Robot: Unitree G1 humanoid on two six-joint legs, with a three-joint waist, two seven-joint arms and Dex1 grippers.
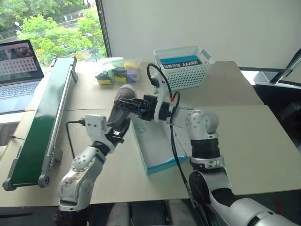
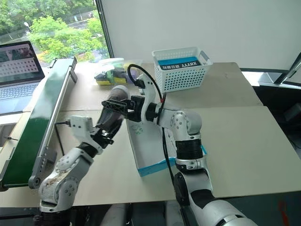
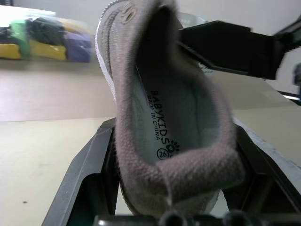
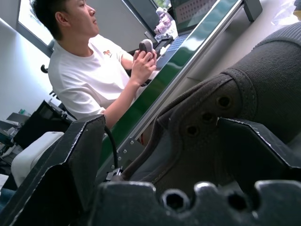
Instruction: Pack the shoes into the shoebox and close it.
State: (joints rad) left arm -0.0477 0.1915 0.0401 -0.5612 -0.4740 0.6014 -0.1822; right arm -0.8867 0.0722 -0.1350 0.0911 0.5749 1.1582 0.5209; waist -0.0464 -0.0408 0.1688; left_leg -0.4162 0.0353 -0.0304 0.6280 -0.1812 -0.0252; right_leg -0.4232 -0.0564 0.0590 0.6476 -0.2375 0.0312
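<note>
The left hand (image 1: pixel 121 123) grips the heel of a grey fabric sneaker (image 1: pixel 123 104) above the worktop (image 1: pixel 244 141). The shoe's long axis runs away from it, toe far. The right hand (image 1: pixel 128 106), fingers spread, straddles its middle from the right. The open blue cardboard shoebox (image 1: pixel 157 165) lies just below-right.

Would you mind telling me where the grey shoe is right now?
The grey shoe is up off the table, held in the left gripper just to the left of the open blue shoebox, with the open right gripper around it.
</note>
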